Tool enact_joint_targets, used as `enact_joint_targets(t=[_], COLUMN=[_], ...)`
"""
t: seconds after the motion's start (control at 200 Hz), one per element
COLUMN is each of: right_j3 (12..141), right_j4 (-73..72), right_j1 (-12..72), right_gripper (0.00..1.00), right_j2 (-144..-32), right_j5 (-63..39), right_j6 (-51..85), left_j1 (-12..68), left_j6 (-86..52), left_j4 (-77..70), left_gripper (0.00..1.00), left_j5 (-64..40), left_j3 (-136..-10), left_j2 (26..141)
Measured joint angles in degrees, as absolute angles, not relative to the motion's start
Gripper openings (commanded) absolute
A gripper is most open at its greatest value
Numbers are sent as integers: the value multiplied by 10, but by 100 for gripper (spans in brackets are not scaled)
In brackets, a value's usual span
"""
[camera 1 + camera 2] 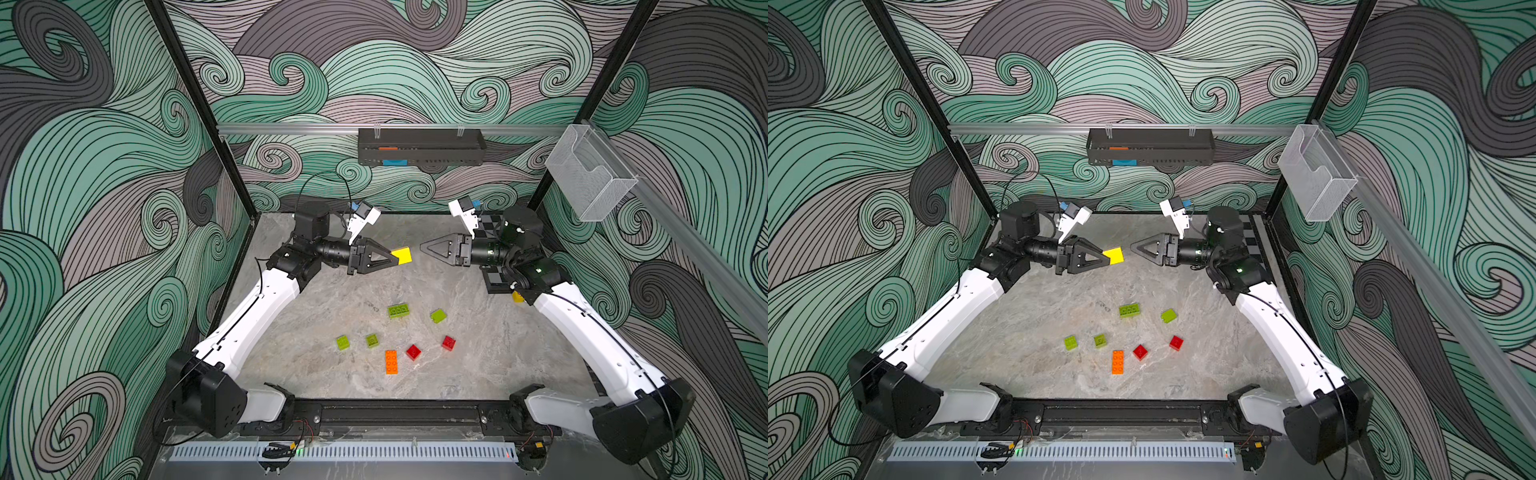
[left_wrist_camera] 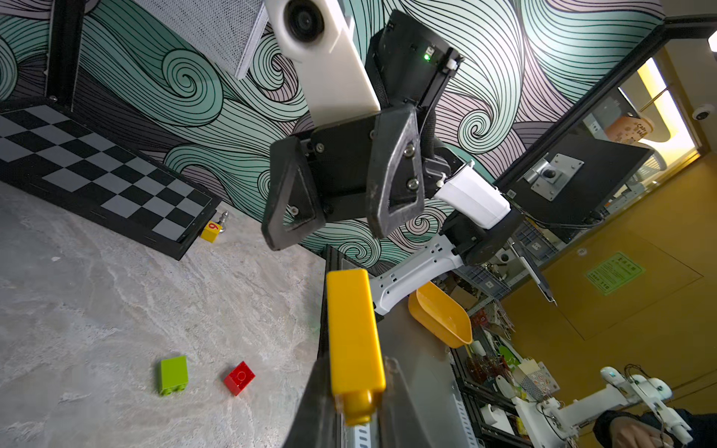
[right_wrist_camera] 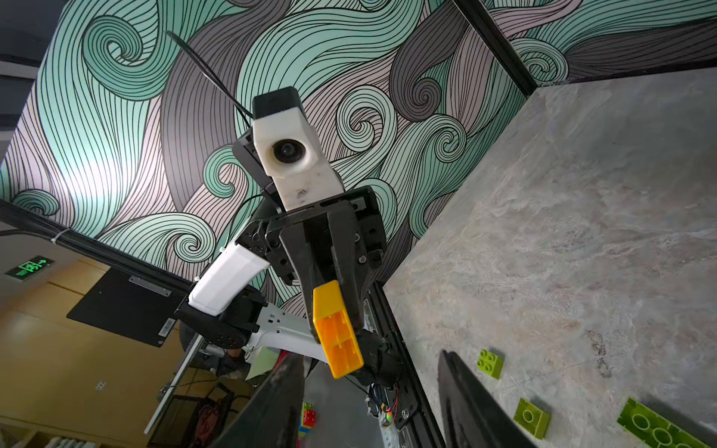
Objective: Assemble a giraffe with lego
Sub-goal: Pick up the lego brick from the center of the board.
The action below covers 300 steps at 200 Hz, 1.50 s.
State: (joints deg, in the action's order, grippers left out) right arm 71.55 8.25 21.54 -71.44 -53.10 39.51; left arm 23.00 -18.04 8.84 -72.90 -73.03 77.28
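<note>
Pinching the yellow brick (image 1: 403, 255) by one end, the left gripper (image 1: 395, 260) holds it aloft over the worktop (image 1: 316, 324), toward its far edge, facing the right gripper (image 1: 422, 247), which is empty with jaws parted. A bump or mistimed release could drop it among the loose bricks (image 1: 391, 362) nearer the front edge

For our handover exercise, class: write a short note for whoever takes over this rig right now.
Left hand: shut on the chunky yellow plastic brick, held above the grey marble table.
Right hand: open, empty, facing it.
Loose on the table: four lime green bricks, two red bricks, one long orange brick.
Done: nothing joined.
Left: build the whole giraffe.
</note>
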Motion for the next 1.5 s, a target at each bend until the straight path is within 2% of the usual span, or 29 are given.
enact_joint_targets(t=[0.24, 0.34, 0.49, 0.655, 0.715, 0.76, 0.8, 0.81, 0.835, 0.885, 0.941, 0.971, 1.036, 1.061, 1.261, 1.501], right_j3=[739, 745, 752, 752, 752, 752, 752, 752, 753, 754, 755, 755, 755, 755, 790, 847], right_j4=[106, 114, 123, 132, 131, 128, 128, 128, 129, 132, 136, 142, 159, 167, 307, 475], right_j1=[251, 262, 274, 286, 287, 287, 287, 287, 287, 287, 286, 286, 281, 277, 268, 309], right_gripper=[51, 42, 37, 24, 13, 0, 0, 0, 0, 0, 0, 0, 0, 0, 0, 0], right_j2=[-724, -727, -737, -744, -745, -745, -745, -745, -745, -746, -747, -748, -748, -748, -753, -848], right_j5=[-540, -540, -541, -541, -545, -550, -552, -553, -554, -555, -552, -549, -542, -538, -426, -233], right_j6=[343, 329, 318, 307, 301, 290, 287, 287, 286, 284, 285, 286, 285, 284, 237, 186], left_j1=[236, 236, 238, 239, 239, 239, 239, 239, 239, 239, 239, 237, 231, 227, 156, 105], left_j6=[-181, -181, -181, -185, -189, -197, -200, -201, -201, -202, -199, -197, -192, -190, -127, 35], left_j4=[88, 87, 86, 84, 84, 86, 86, 86, 86, 85, 85, 87, 93, 96, 178, 342], left_gripper=[0, 0, 0, 0, 0, 0, 0, 1, 12, 46, 75, 84, 92, 98, 99, 99], left_j5=[-742, -742, -742, -748, -751, -756, -759, -759, -759, -759, -752, -748, -736, -733, -656, -522], left_j3=[-728, -728, -728, -728, -728, -728, -728, -728, -728, -728, -728, -728, -721, -717, -665, -610], left_j2=[773, 773, 773, 773, 773, 773, 773, 773, 773, 773, 772, 771, 764, 761, 703, 619])
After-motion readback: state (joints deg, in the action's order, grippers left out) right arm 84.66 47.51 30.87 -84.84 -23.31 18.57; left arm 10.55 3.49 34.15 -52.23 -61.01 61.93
